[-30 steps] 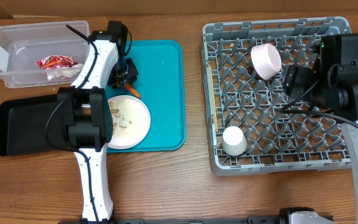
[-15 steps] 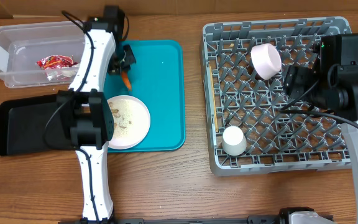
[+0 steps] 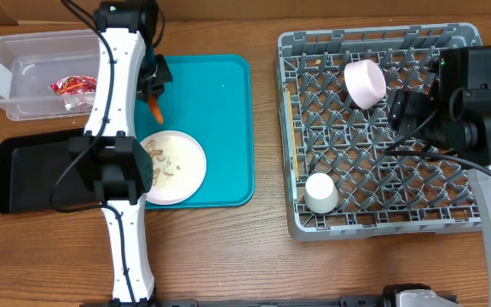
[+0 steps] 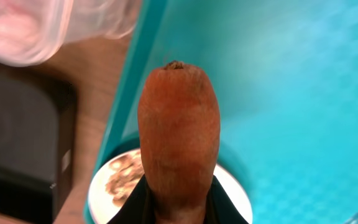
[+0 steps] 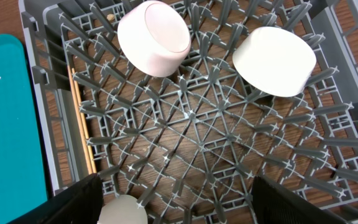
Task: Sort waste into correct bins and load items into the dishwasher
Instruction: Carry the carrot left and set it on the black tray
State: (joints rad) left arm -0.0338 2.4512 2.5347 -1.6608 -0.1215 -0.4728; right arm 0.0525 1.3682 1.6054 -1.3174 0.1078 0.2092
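Far left on the counter [image 3: 228,256]: clear plastic tub [image 3: 7,95], with a red crinkled snack wrapper [image 3: 73,84] inside and, just below it, a crumpled white tissue [image 3: 80,101] partly hidden behind the left arm [image 3: 109,77]. Below the tub, black tray [image 3: 32,170], right end covered by the arm's dark joint, contents impossible to make out. Next, left jaws pinching one end of a small orange carrot [image 4: 179,130], held above the left edge of the teal tray [image 3: 220,102], between tub and round white plate [image 3: 186,170]. From the left wrist, only slivers of the dark fingers [image 4: 137,202] visible either side of the carrot, much of the scene blocked by it. On the plate, beige nut shells and crumbs [image 3: 158,152], left rim concealed under the arm. Further right, grey dish rack [image 3: 373,232]: wooden chopsticks [image 3: 287,119] lying along its left wall, pale-pink bowl [image 3: 364,83] tilted near the top, small white cup [image 3: 320,193] near the front-left corner. Second, white bowl [image 5: 274,60] seen only from the right wrist, masked overhead by the right arm [image 3: 476,102]. Above the rack, right jaws spread wide and empty, only dark fingertips [image 5: 73,199] showing at the bottom corners, cup cut off at that view's lower border.
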